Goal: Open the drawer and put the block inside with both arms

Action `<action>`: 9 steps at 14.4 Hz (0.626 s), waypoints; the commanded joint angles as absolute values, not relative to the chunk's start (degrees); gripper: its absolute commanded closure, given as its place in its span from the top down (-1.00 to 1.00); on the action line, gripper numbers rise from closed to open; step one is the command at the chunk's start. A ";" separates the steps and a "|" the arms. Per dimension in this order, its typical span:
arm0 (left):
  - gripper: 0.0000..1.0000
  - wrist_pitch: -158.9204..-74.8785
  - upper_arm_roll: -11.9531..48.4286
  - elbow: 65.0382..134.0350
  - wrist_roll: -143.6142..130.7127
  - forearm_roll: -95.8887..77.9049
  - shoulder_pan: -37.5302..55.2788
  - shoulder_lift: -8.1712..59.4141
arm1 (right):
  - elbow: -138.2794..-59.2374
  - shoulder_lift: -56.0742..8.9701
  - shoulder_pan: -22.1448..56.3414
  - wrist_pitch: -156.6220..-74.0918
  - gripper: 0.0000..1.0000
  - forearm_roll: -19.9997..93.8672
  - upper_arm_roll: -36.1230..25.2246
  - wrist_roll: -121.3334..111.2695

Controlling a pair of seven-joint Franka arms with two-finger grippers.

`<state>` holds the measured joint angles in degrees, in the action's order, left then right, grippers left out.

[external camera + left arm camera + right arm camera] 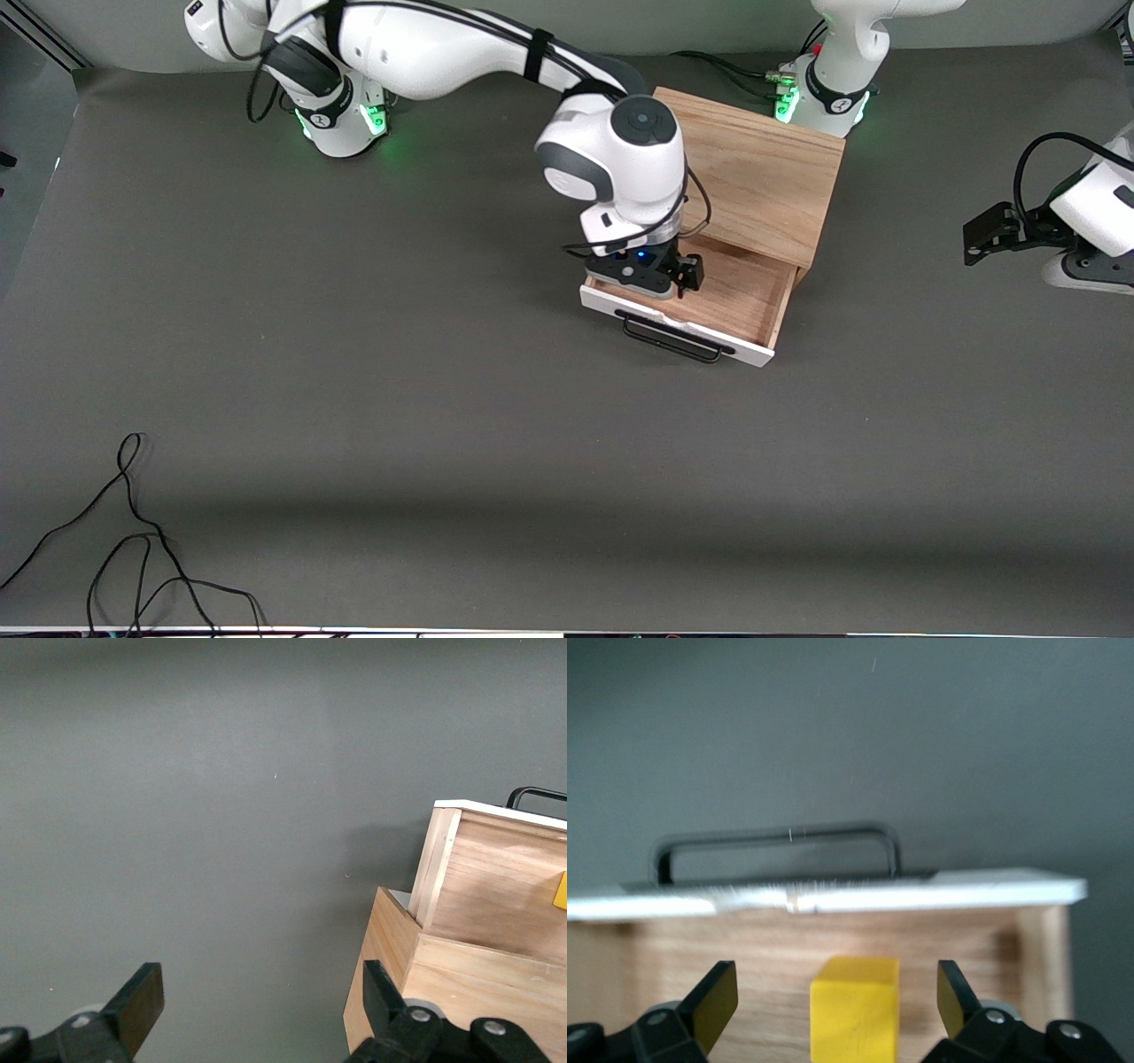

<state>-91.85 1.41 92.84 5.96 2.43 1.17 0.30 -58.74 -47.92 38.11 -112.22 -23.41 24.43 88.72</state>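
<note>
Standing toward the left arm's end of the table [266, 399], the box [762, 177] is seen with its drawer [735, 306] pulled out toward the front camera, the white front and black handle [671, 338] leading. The box is judged heavy and stiff enough to stay put under light contact; the drawer is rigid wood, best taken by the bar handle, which offers a clear gap for a finger.

The right arm is reached across from its base, and the right gripper [660, 282] is held low over the open drawer, its fingers [713, 1001] spread with daylight on both sides of the block [855, 1005]. The block is seen resting on the drawer floor, just inside the white front, touched by neither finger. It is judged light, hard and smooth-faced, so two flat opposite faces would be gripped squarely if it had to be taken again; a corner grip would likely slip.

The left arm is kept waiting at its end of the table, the left gripper [988, 235] held open above bare tabletop beside the box.
</note>
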 commanded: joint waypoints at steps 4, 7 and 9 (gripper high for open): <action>0.99 -91.23 0.26 92.29 6.07 2.11 2.02 -0.53 | -60.99 -36.84 28.41 -104.42 1.00 -22.51 24.35 72.19; 0.99 -91.32 0.53 92.29 4.76 1.59 1.41 -0.44 | -64.23 -31.66 18.93 -102.66 1.00 -16.28 24.26 62.78; 0.99 -91.41 0.97 92.37 4.48 1.05 0.62 -0.35 | -68.53 -27.88 11.99 -102.13 1.00 -13.64 24.17 52.35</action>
